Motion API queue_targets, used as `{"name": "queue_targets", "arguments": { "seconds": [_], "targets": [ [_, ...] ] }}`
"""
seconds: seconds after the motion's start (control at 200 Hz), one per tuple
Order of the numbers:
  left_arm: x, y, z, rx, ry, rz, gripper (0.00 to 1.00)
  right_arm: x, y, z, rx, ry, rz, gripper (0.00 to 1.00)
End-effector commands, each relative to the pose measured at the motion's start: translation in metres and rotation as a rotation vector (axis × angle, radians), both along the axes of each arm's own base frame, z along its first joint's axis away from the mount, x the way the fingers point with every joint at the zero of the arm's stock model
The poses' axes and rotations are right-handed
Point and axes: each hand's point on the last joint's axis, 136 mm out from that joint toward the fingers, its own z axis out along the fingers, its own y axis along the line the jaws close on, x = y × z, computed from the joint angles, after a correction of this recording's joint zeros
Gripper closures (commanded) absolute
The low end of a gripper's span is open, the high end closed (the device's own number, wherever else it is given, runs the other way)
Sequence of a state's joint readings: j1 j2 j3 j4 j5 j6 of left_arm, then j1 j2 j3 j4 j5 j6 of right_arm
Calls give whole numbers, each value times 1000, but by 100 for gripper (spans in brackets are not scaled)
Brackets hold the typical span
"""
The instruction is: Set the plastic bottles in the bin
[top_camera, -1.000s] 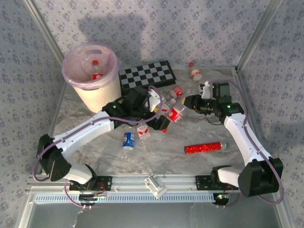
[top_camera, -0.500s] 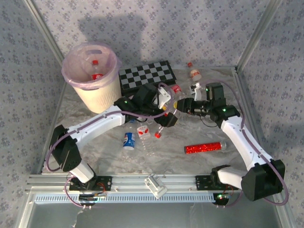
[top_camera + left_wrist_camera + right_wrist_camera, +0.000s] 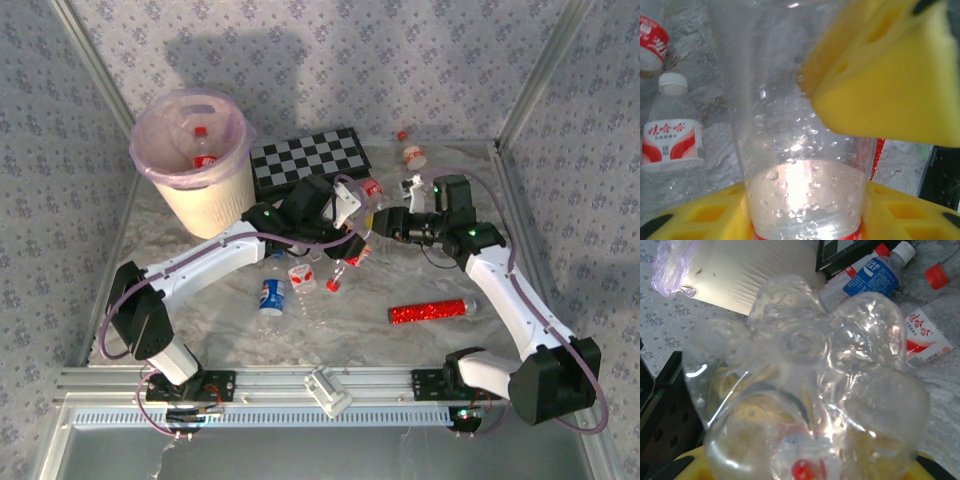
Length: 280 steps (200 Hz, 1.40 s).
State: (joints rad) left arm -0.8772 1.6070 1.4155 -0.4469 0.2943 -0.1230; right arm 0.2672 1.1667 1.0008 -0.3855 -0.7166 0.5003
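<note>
Tabletop (image 3: 400, 345): bin (image 3: 195, 208) back-left, binned bottle (image 3: 203, 155) inside. Checkerboard (image 3: 310, 158) just right of the bin. Left pincer (image 3: 352, 245) mid-tabletop, clamped on clear bottle (image 3: 800, 150). Right pincer (image 3: 388, 222) close beside it, squeezed onto same bottle (image 3: 805, 370), base facing its camera. Loose nearby: blue-label bottle (image 3: 270, 295), red-label bottle (image 3: 303, 277). Far bottle (image 3: 411, 154) at back. Red tube (image 3: 428, 311) front-right.

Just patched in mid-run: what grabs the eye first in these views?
Mid-table, the left end effector and right end effector meet on one clear bottle, with yellow fingers bracketing it in the left wrist view. At back left the bin, pink-lined, already holds a red-capped bottle. A red glittery tube lies front right.
</note>
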Motion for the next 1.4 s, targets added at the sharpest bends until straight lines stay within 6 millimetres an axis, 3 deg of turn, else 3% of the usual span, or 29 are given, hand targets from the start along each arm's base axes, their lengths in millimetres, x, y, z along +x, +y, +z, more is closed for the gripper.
{"name": "queue_targets", "arguments": {
  "seconds": [0.0,0.185,0.255,0.415,0.475,0.5,0.57,0.69,0.82,0.91,0.99,1.025,1.06,1.145,1.24,1.395],
  "targets": [
    [-5,-15,16,-46,-23,-51,55,-12,9,24,37,-69,64,64],
    [-4,-11,17,-32,-28,-38,61,-16,-2,17,-39,-61,31,42],
    [-2,-8,19,-27,-36,-28,62,-18,-11,14,-73,-56,8,30],
    [8,5,27,-27,-54,15,65,-24,-34,21,-103,-80,-55,16],
    [14,12,33,-31,-67,43,66,-30,-43,20,-113,-70,-79,4],
    [17,16,39,-39,-73,56,67,-31,-46,21,-114,-74,-91,0],
    [28,28,53,-49,-95,96,70,-32,-55,21,-123,-76,-126,0],
    [48,55,94,-62,-184,167,75,-31,-63,13,-146,-61,-161,0],
    [69,96,157,-118,-282,267,82,-29,-64,7,-153,-45,-171,0],
    [82,131,204,-174,-347,362,100,-27,-64,5,-151,-43,-179,0],
    [95,169,242,-211,-416,466,100,-25,-64,0,-154,-33,-184,0],
    [101,188,242,-192,-411,520,100,-24,-64,-1,-156,-26,-184,0],
    [106,207,261,-210,-445,577,100,-24,-64,-3,-160,-21,-182,0],
    [124,251,276,-209,-491,712,100,-24,-63,-8,-172,-8,-180,0],
    [146,297,280,-158,-526,849,100,-23,-64,-9,-177,-7,-182,0],
    [184,347,260,-46,-506,979,100,-25,-66,-9,-192,-12,-182,0]
  ]
}}
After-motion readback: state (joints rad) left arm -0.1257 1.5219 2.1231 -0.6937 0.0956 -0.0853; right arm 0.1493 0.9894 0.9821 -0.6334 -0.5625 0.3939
